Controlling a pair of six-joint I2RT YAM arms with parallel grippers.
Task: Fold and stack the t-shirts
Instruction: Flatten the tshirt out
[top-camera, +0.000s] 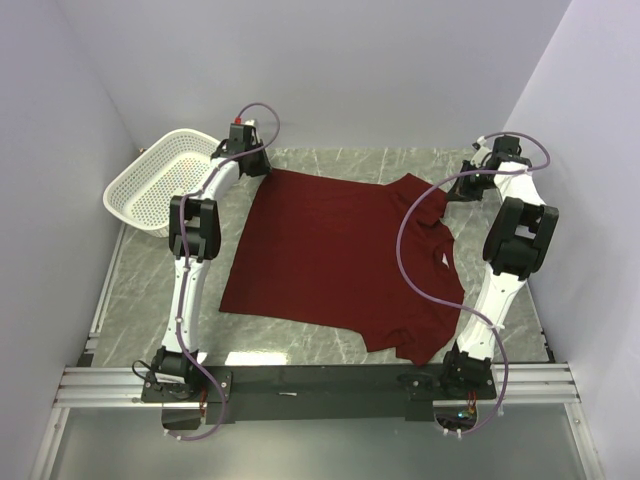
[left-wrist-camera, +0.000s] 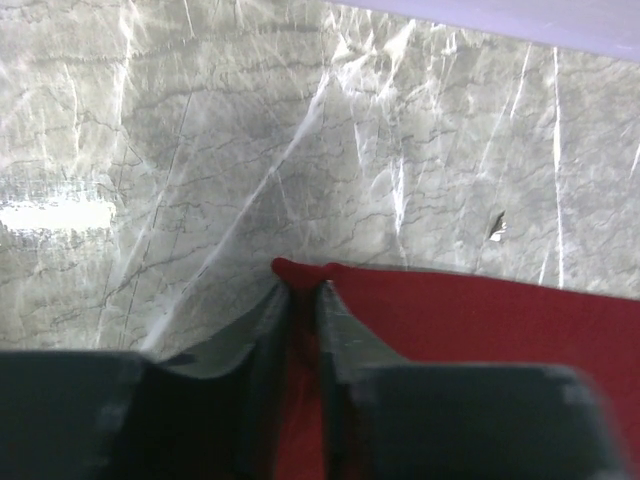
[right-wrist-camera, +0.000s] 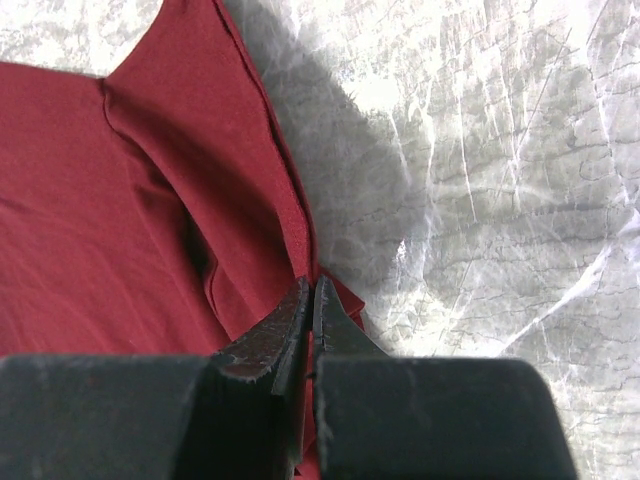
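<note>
The maroon t-shirt (top-camera: 330, 255) lies spread flat on the marble table, hem to the left and neck to the right. My left gripper (top-camera: 264, 170) is at the shirt's far left hem corner. In the left wrist view the left gripper (left-wrist-camera: 305, 287) is shut on that corner of the t-shirt (left-wrist-camera: 480, 310), with red cloth between the jaws. My right gripper (top-camera: 457, 190) is at the far sleeve. In the right wrist view the right gripper (right-wrist-camera: 311, 290) is shut on the sleeve's edge (right-wrist-camera: 215, 170). The neck label is visible.
A white perforated basket (top-camera: 160, 180) stands tilted at the back left, beside the left arm. Purple walls close in the back and both sides. The marble table (top-camera: 150, 290) is bordered by a metal rail at its near edge.
</note>
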